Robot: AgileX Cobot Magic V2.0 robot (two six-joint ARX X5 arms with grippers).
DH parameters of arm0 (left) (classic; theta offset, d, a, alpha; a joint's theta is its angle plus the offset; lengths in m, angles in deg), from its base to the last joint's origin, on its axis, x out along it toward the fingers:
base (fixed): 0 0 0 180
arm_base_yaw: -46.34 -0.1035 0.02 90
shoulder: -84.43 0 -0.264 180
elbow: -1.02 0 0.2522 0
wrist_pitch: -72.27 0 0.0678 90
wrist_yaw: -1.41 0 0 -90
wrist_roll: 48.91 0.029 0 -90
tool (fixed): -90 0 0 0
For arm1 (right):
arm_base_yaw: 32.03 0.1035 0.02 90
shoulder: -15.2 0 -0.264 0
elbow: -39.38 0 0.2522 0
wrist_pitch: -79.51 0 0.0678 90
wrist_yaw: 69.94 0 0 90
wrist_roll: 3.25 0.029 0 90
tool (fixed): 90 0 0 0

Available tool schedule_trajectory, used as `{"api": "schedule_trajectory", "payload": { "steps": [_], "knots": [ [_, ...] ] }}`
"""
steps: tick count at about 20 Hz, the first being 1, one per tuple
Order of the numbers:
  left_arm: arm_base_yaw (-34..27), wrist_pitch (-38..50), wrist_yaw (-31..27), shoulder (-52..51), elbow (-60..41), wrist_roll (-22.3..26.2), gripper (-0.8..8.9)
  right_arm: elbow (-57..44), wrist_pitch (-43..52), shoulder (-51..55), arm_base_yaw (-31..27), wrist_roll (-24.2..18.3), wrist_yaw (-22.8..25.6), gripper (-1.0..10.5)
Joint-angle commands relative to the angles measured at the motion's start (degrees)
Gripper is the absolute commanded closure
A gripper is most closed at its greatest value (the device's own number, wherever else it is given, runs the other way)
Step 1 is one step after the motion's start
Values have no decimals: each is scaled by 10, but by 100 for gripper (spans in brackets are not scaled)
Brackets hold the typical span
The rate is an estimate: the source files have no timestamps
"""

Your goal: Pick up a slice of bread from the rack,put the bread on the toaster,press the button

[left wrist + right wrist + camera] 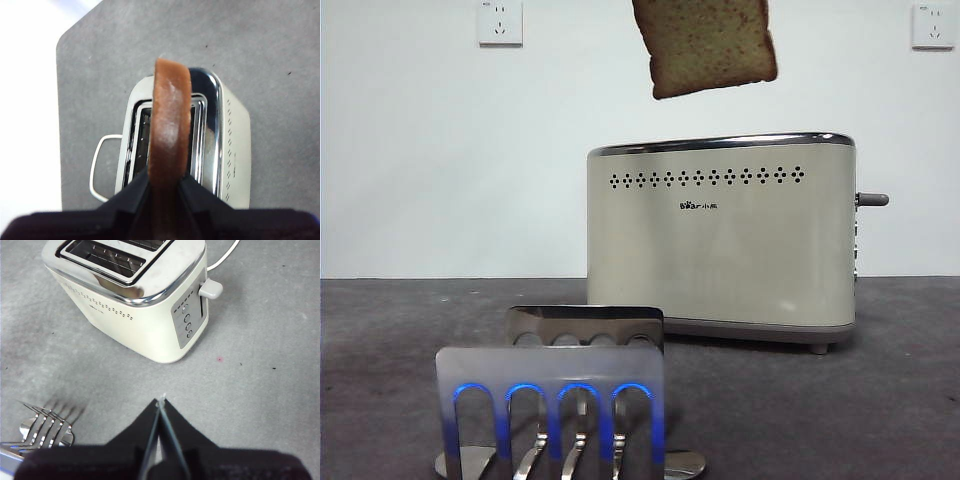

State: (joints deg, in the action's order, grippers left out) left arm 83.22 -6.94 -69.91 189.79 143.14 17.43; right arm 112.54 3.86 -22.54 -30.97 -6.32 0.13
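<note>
My left gripper [167,182] is shut on the slice of bread [170,130], held edge-on above the toaster's open slot [142,145]. In the front view the slice of bread [712,45] hangs tilted, high above the toaster [720,245], apart from it; the gripper is out of frame there. The button [872,199] juts from the toaster's right end. It also shows in the right wrist view [210,289]. The rack [555,410] stands empty in front. My right gripper [161,407] is shut and empty above the mat, near the toaster [135,295].
A grey mat [820,400] covers the table. A white power cord [100,165] loops beside the toaster. The rack's plates [42,427] show at the edge of the right wrist view. Two wall sockets [500,22] sit on the white wall behind.
</note>
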Motion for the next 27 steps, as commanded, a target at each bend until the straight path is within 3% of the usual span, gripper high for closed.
{"api": "schedule_trajectory", "payload": {
  "steps": [1, 27],
  "knots": [
    [-5, 3, 12, 17, 3, -8, 825, 1, 2, 0, 1, -7, -1, 947],
    [-30, 5, 21, 82, 3, -13, 825, 1, 3, -34, 1, -34, -1, 947]
  ]
}}
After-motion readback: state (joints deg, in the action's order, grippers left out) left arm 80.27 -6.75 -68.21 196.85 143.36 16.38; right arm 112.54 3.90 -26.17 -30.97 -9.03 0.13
